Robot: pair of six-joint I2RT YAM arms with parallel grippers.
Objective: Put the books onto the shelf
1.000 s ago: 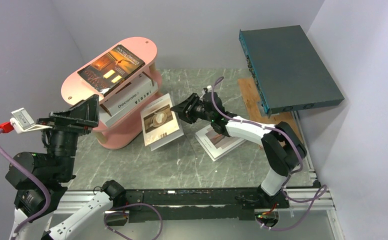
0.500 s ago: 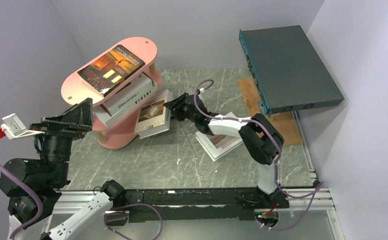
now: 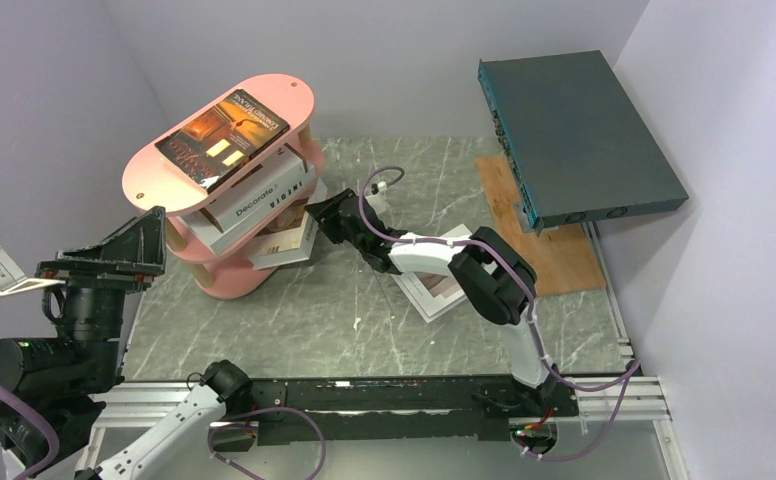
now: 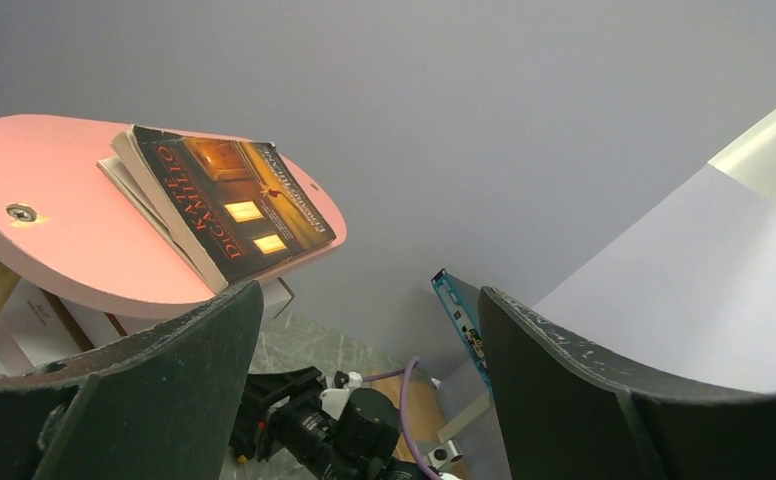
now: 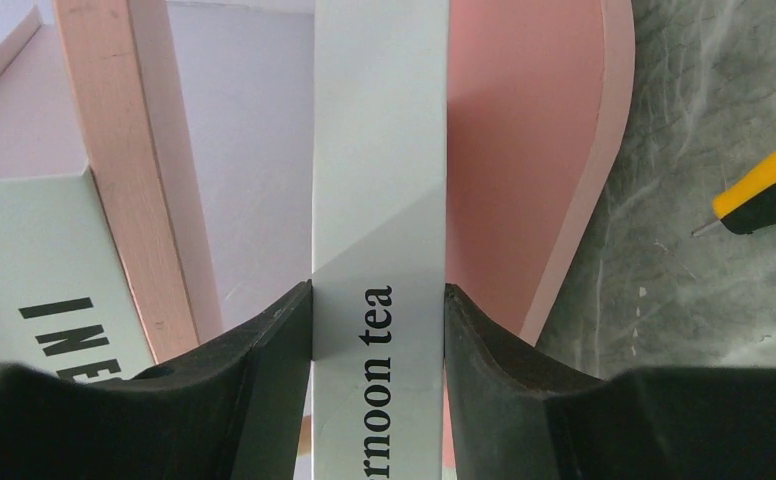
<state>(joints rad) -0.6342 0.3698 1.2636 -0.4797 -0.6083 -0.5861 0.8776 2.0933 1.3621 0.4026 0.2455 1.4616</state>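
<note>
Judging from how the things lie, the task is a little more than half done. On the top tier of the pink shelf a dark orange book lies flat, and on the middle tier there is a white book titled "Decorate". The right fingers are closed on the spine of a third book, a thin white one, and its front part is already in the lowest tier, between a wooden post and the pink edge, while its rear end is outside in the grip. This book is not yet released, so I count it as nearly placed. One more white book lies on the bench, partly under the right arm and well apart from the shelf; it has to be picked up next. The left fingers stand wide open and hold nothing, beside the left end of the shelf. I cannot tell if more books are hidden.
</note>
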